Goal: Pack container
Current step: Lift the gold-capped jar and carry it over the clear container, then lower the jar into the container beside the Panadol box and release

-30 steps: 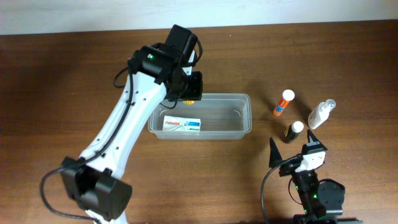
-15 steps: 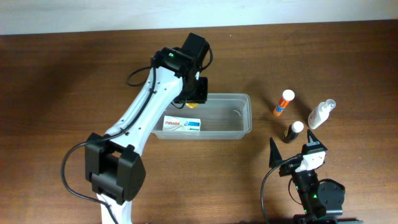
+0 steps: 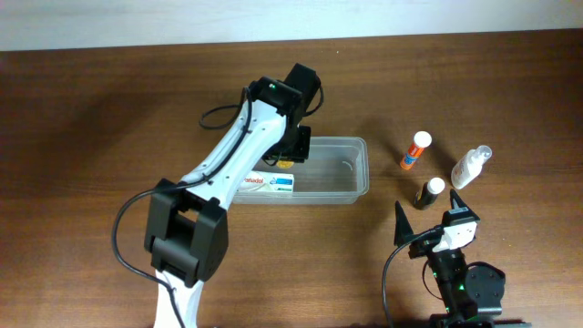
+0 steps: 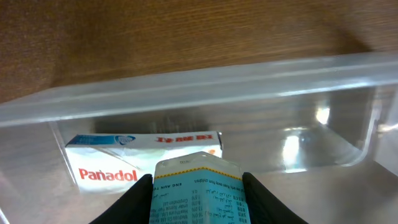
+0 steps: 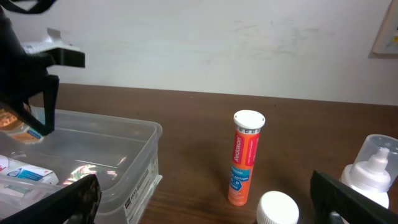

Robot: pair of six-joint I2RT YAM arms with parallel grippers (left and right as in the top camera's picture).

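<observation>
From overhead, shows the container [image 3: 359, 144] lying on the tabletop [image 3: 91, 137], with the left hand [image 3: 293, 151] over the end farther from the bottles and a Panadol pack [image 3: 270, 183] flat on the floor inside. Places a tube [image 3: 416, 150], a spray bottle [image 3: 471, 166] and a capped bottle [image 3: 430, 192] outside, beside the container's other end, each apart from it. Finds the right hand [image 3: 430, 219] near the capped bottle, spread wide, holding nothing. From the left wrist, looks over the container's rim and catches the fingers [image 4: 138, 199] pressed on both sides of a round bottle, held above the Panadol pack. From the right wrist, sets the tube upright beside the container, right hand gaping around the scene.
</observation>
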